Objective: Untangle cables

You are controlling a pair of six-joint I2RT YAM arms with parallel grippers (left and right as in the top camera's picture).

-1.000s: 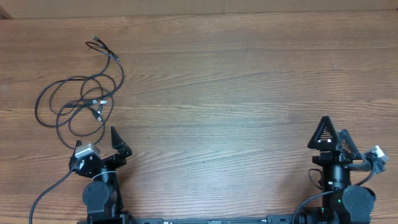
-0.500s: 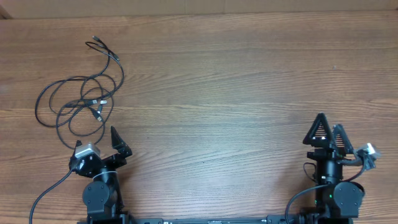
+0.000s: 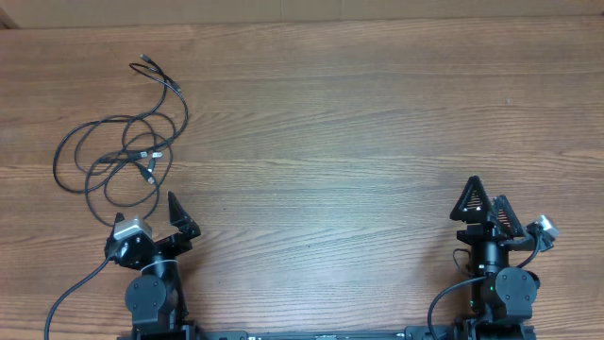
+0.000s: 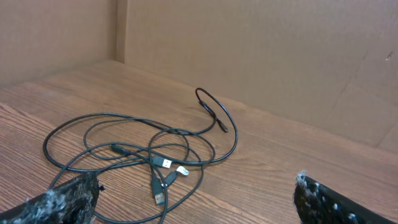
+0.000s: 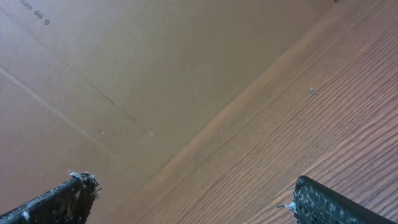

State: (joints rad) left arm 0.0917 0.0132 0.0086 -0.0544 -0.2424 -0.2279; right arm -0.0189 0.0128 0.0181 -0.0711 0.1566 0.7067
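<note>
The table point(image 3: 359, 123) is bare ahead of my right gripper point(image 3: 486, 206), whose jaws stand fully apart with nothing between them. My left gripper point(image 3: 179, 215) is just as wide and just as empty. The cables point(image 3: 132, 154) lie near, ahead of my left jaws and a little to their left, and far off to the left of my right jaws. They are a loose heap of overlapping loops, with one strand trailing away beyond the heap. I judge them light, limp and thin. They will slide and drag the whole bunch along if I pull one, so I would pinch a single outer loop or the trailing strand, low against the wood. The plugs point(image 4: 165, 163) sit bunched in the middle of the heap. They are stiffer and easier to grip, though crossed by other strands. I can read no brand or label on cables or plugs. A small printed mark on the cardboard wall point(image 5: 155, 68) above my right jaws is too small to read.
</note>
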